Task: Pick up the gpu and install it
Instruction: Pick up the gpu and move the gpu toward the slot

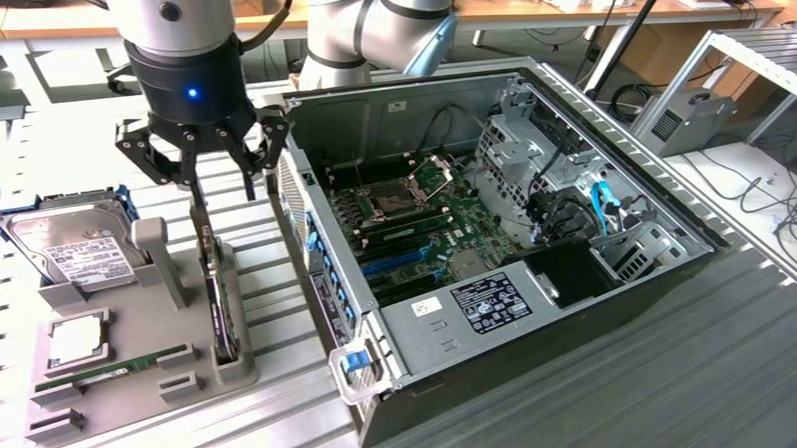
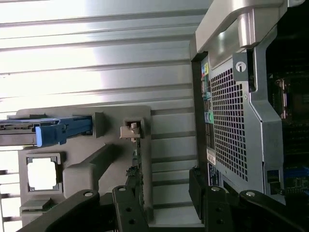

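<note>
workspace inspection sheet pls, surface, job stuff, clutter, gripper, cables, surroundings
surface: slatted metal table, grey holder tray on it
job's things: gpu standing on edge in the tray's slot; open pc case beside it, motherboard exposed
clutter: hard drive, cpu chip, ram stick in the tray
gripper: gripper open, just above the gpu
cables: black and blue leads inside the case
surroundings: desks and a metal rack in the background

Wide-spread tool [image 1: 203, 177] over the upright gpu [image 1: 223, 313] — gray holder [image 1: 131, 397] beneath.
</note>
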Robot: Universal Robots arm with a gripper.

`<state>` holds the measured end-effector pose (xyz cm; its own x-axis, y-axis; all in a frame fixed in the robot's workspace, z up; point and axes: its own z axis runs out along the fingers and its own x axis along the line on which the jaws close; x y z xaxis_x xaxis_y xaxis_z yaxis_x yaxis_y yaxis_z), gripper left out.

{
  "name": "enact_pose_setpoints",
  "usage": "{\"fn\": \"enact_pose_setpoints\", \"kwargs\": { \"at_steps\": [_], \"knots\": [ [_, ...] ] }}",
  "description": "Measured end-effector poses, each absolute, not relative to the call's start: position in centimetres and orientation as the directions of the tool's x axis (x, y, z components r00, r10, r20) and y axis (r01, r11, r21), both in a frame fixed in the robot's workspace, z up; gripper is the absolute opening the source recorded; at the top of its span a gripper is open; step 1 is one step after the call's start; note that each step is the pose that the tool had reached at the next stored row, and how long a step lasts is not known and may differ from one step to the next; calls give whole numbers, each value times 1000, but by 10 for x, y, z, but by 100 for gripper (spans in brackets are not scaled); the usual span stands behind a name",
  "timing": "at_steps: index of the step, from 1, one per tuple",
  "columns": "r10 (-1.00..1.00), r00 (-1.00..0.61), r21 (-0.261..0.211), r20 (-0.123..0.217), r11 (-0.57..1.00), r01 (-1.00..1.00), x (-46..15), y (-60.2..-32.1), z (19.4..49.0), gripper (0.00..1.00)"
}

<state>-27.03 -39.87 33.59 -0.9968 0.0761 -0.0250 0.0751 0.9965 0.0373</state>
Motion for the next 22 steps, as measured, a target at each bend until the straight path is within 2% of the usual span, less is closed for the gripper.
{"fn": "enact_pose_setpoints", "kwargs": {
  "at_steps": [7,22],
  "knots": [
    [76,-997,38,-25,996,75,-271,-391,332,54],
    [75,-997,37,-25,997,74,-279,-397,331,54]
  ]
}}
